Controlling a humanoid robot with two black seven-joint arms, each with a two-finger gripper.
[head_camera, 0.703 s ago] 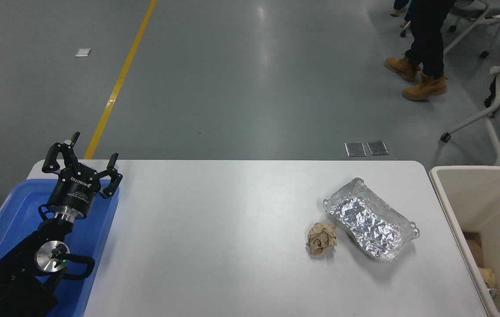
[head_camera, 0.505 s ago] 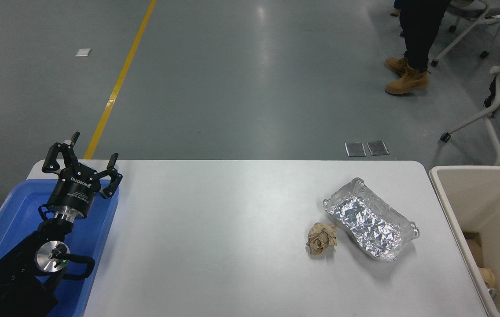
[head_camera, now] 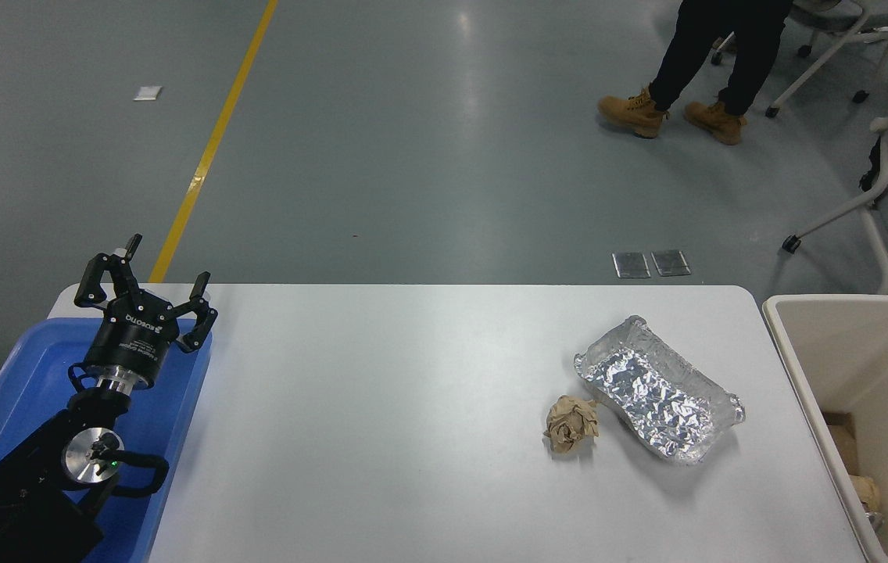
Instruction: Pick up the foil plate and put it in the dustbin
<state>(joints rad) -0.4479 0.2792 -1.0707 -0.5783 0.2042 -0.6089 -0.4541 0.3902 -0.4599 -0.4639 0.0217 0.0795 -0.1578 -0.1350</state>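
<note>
From my station, I took the plate (head_camera: 659, 389) as my landmark and read the table (head_camera: 413, 407) from the left. Far to its left, the left gripper (head_camera: 145, 295) sat parked over the blue tray (head_camera: 14, 375), its fingers spread apart and holding nothing. Just left of the plate lay the paper ball (head_camera: 571, 423), close to its near-left edge but, as far as I could tell, not quite touching. The plate itself rested flat on the table, turned at a slant, its long side running from far left to near right. Right of the plate, past the table's edge, stood the bin (head_camera: 803, 375), with some scraps already at its bottom. The right arm was not in view, so I could not tell how its fingers stood. I judged the step in hand was the reach, not yet begun. To do it well, I would have come down on the rim at the plate's right end, away from the ball, and pinched gently, since thin foil would likely crumple or slip under a hard squeeze.
</note>
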